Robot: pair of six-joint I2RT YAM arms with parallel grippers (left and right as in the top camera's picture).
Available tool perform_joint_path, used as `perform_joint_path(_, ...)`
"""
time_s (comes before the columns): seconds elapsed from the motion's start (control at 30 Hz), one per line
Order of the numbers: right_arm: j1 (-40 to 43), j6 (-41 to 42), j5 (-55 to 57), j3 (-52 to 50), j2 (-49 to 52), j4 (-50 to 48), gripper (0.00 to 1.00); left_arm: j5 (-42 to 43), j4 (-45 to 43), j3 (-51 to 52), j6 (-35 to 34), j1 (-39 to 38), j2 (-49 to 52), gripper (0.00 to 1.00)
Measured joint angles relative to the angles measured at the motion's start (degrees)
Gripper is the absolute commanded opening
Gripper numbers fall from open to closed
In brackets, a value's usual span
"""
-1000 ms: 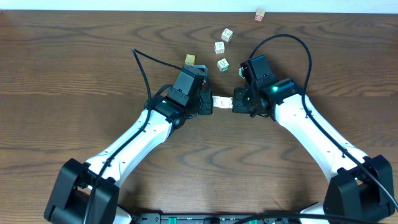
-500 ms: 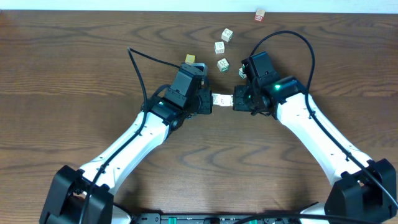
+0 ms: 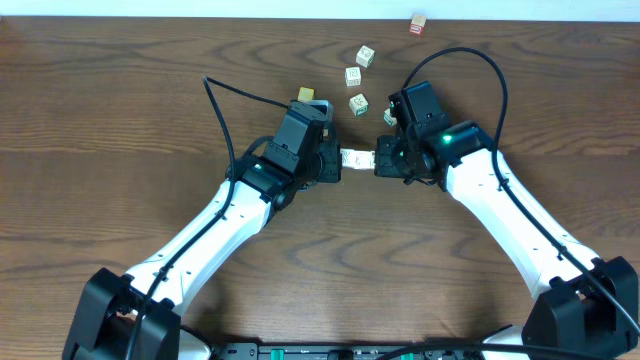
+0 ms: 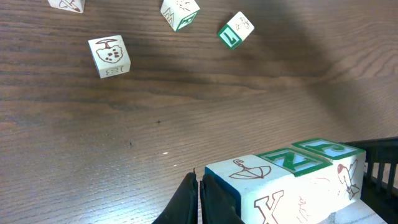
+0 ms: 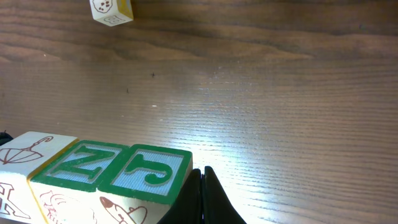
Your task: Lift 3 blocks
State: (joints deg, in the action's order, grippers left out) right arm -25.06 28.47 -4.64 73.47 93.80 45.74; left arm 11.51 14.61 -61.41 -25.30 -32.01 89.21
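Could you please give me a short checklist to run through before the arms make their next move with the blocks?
1. Three blocks form one row between the arms, faces together: ok.
2. Left gripper, jaws shut, pressed against the umbrella block at its end of the row: ok.
3. Right gripper, jaws shut, pressed against the J block at the other end: ok.
4. Row clear of the table: ok.
5. Loose cubes lie apart from the row: ok.
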Motion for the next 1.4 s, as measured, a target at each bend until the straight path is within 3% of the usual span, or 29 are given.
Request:
perform_joint_path(0.4, 0.0, -0.7, 0.3, 4.4, 0.0, 5.1, 0.01, 0.3, 0.0, 0.0, 0.0, 0.0, -2.2, 0.07)
perform_joint_path(1.4, -0.7, -1.7, 1.3, 4.9, -8.1, 6.6, 0.01, 2.0, 0.1, 0.0, 0.0, 0.0, -7.6, 0.07)
